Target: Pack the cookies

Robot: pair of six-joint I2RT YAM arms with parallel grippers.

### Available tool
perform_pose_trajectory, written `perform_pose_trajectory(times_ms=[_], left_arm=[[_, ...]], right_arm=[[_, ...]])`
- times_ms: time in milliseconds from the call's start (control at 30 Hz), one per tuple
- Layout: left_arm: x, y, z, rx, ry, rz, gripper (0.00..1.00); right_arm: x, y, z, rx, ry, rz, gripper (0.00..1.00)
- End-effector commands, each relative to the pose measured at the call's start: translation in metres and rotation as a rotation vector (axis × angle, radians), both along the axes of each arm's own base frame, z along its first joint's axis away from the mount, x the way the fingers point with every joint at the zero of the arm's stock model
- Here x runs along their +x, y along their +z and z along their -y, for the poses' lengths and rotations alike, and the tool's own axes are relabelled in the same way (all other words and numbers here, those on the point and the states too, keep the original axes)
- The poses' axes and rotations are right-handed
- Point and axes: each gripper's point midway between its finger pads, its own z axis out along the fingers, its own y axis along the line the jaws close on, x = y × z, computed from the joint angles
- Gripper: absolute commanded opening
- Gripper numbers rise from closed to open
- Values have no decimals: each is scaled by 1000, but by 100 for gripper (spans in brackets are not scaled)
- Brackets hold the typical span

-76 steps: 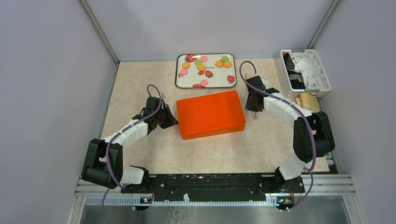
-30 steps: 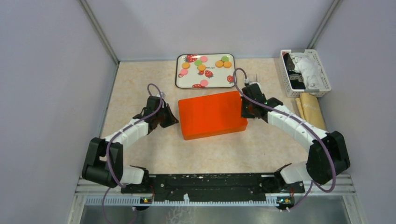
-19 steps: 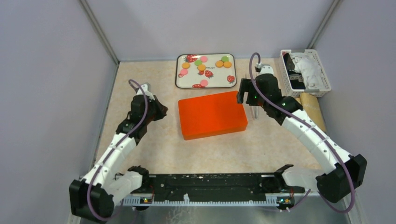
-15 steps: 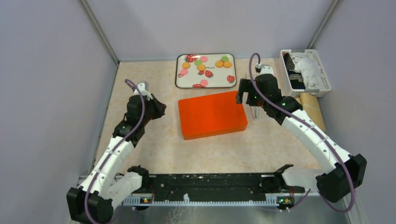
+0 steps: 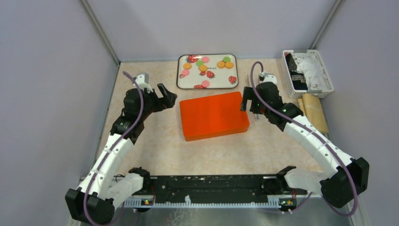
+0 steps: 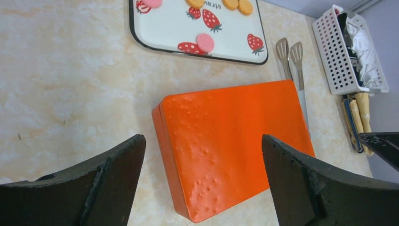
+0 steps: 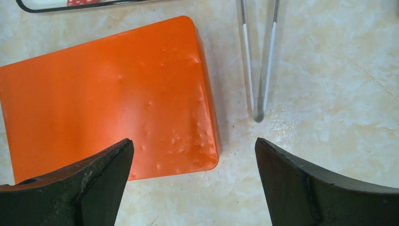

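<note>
The cookies (image 5: 203,68) are small orange, green and pink discs scattered on a white strawberry-print tray (image 5: 207,55) at the back; a pink one (image 6: 205,42) shows in the left wrist view. In front of the tray lies a closed orange box (image 5: 214,116). My left gripper (image 5: 165,95) hovers open off the box's left end, holding nothing. Over the box's right end my right gripper (image 5: 249,104) also stands open and empty. The wrist views show the box (image 6: 230,146) (image 7: 108,99) below wide-apart jaws.
Metal tongs (image 7: 258,61) lie on the table just right of the box. A white basket (image 5: 307,73) of cloth and dark items stands at the back right, with a tan roll (image 5: 313,110) in front of it. Grey walls close in both sides.
Both grippers have opened and lifted off the box's ends. The left arm has swung up and back; the right arm has risen, then settled slightly lower. The box stays put.
</note>
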Motion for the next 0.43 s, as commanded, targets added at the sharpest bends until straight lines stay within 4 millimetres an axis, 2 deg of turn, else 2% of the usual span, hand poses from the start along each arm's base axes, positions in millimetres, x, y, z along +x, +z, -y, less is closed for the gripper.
perform_pose_trajectory(times_ms=[0,267,400], left_arm=[[-2,-11,3,-23,-2,-14,98],[1,-20,6,-20,-14,-35,98],[1,-21,4,-17,-4,-33,98]], right_arm=[[5,25,2,34,-27,91,99],[4,9,25,-79,-112,56,99],[6,11,20,-68,-98,53,99]])
